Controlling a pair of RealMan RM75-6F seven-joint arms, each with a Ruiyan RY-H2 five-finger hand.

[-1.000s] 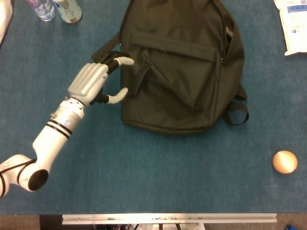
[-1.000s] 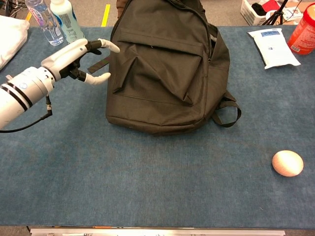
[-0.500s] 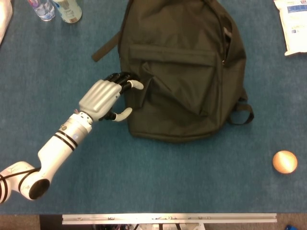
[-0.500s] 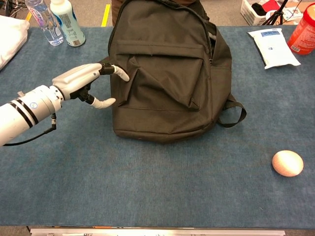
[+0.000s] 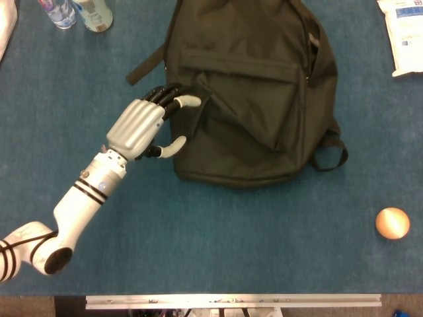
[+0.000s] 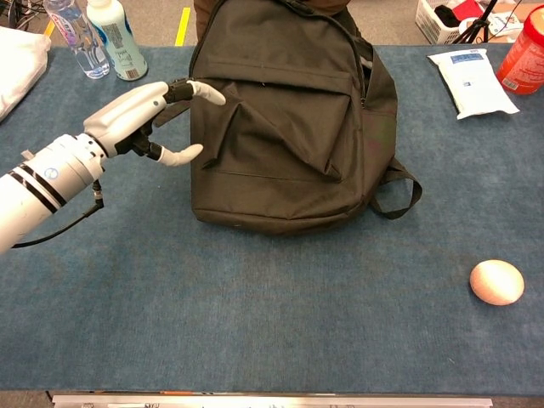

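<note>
The backpack point(image 5: 251, 92) lies flat on the table point(image 5: 198, 238), directly ahead of the left hand point(image 5: 142, 125) and touching or all but touching its fingertips point(image 5: 190, 101) at the bag's near side edge. The bag's long axis runs away from the robot, from its bottom seam close in to its top at the far table edge, so the hand meets it broadside, about halfway along that edge. Only the left hand shows in either view; the right is out of sight, so the left is the one at the bag.

The left arm point(image 5: 79, 198) comes in low from the near left corner and slants up toward the bag. The hand is spread with nothing in it: the upper fingers reach forward over the edge of the front pocket point(image 6: 280, 127), while the thumb point(image 6: 183, 154) juts out lower down, leaving a gap between them. In the chest view the hand point(image 6: 140, 115) sits slightly raised above the cloth. Whether the fingertips actually press the fabric I cannot tell.

A loose strap point(image 5: 145, 66) trails from the bag just beyond the fingers. Two bottles point(image 6: 98, 38) stand well beyond the hand at the far edge. An egg-shaped ball point(image 5: 392, 222) lies far across, past the bag, and a white packet point(image 6: 472, 81) rests far beyond that.
</note>
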